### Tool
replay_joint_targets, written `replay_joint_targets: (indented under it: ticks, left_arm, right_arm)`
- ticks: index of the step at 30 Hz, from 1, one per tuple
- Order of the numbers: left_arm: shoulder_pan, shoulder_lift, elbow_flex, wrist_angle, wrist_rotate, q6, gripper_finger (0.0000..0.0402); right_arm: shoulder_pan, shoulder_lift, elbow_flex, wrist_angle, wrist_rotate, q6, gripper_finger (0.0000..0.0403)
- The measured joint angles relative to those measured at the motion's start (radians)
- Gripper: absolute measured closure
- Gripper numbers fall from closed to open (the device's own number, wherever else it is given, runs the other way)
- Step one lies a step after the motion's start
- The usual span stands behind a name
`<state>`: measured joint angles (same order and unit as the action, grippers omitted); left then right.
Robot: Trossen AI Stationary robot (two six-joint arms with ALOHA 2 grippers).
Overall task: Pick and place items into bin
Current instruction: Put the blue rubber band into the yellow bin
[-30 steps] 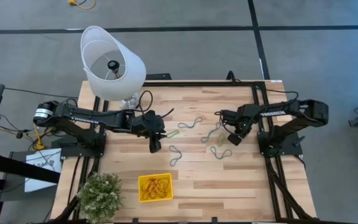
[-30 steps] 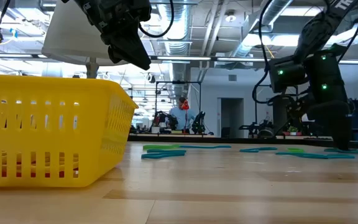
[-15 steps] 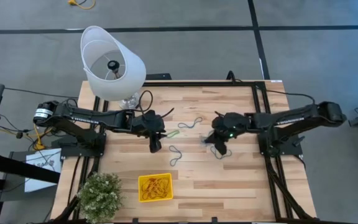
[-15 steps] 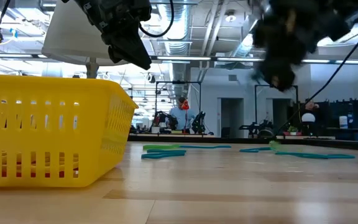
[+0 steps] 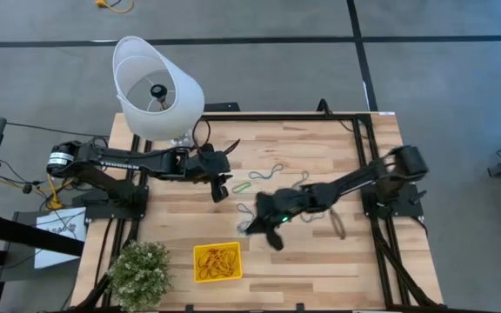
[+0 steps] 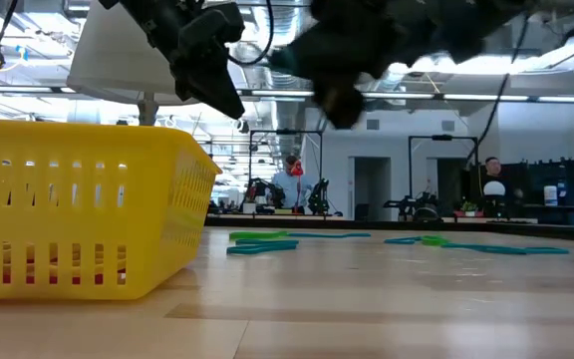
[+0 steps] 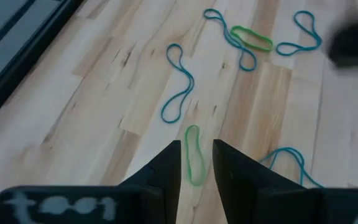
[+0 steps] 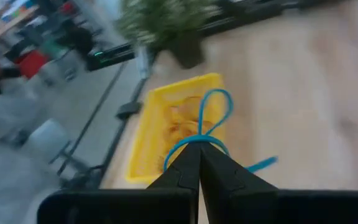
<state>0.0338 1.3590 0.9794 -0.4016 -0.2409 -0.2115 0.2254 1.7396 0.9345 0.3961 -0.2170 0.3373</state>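
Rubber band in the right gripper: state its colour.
Blue. The rubber band shows best in the right wrist view.

From above, a wooden table (image 5: pixel 320 261) carries a small yellow bin (image 5: pixel 217 262) near its front edge, with orange and yellow bands heaped inside. A green potted plant (image 5: pixel 139 272) sits at the front left corner, and a white lampshade (image 5: pixel 155 87) overhangs the back left corner. The left gripper (image 5: pixel 219 189) hangs over the left half of the table, just beside a green band (image 5: pixel 243 187). The right gripper (image 5: pixel 263 228) reaches across the middle, just behind and to the right of the bin; something pale blue, probably a band, shows at its tip. More blue bands (image 5: pixel 272 170) lie toward the back middle.
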Motion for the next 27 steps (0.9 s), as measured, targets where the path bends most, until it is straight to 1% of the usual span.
replay_joint_targets:
  ticks: [2, 5, 9, 12, 17, 20, 23, 25, 27]
  left_arm:
    - [0.002, 0.000, 0.000, -0.008, 0.000, 0.000, 0.0319]
    - [0.002, 0.000, 0.000, -0.012, -0.011, 0.002, 0.0319]
    - [0.002, 0.000, 0.000, -0.014, -0.015, -0.006, 0.0319]
    - [0.002, 0.000, 0.000, -0.016, -0.015, -0.006, 0.0319]
    - [0.002, 0.000, 0.000, -0.023, -0.016, -0.010, 0.0319]
    - [0.001, 0.000, 0.000, -0.032, -0.016, -0.012, 0.0319]
    - [0.001, 0.000, 0.000, -0.036, -0.016, -0.012, 0.0319]
    - [0.001, 0.000, 0.000, -0.035, -0.015, -0.012, 0.0319]
    - [0.001, 0.000, 0.000, -0.035, -0.016, -0.013, 0.0319]
  right_arm:
    - [0.014, 0.078, 0.094, -0.014, -0.054, -0.019, 0.0403]
    - [0.029, 0.182, 0.224, -0.087, -0.118, -0.048, 0.0403]
    - [0.032, 0.281, 0.363, -0.230, -0.145, -0.058, 0.0403]
    - [0.034, 0.336, 0.431, -0.290, -0.149, -0.058, 0.0403]
    - [0.039, 0.399, 0.502, -0.340, -0.152, -0.051, 0.0396]
    - [0.039, 0.410, 0.536, -0.461, -0.151, -0.099, 0.0381]
    - [0.042, 0.409, 0.551, -0.536, -0.112, -0.159, 0.0361]
    - [0.043, 0.401, 0.551, -0.569, -0.077, -0.160, 0.0348]
    - [0.043, 0.388, 0.550, -0.568, -0.072, -0.163, 0.0339]
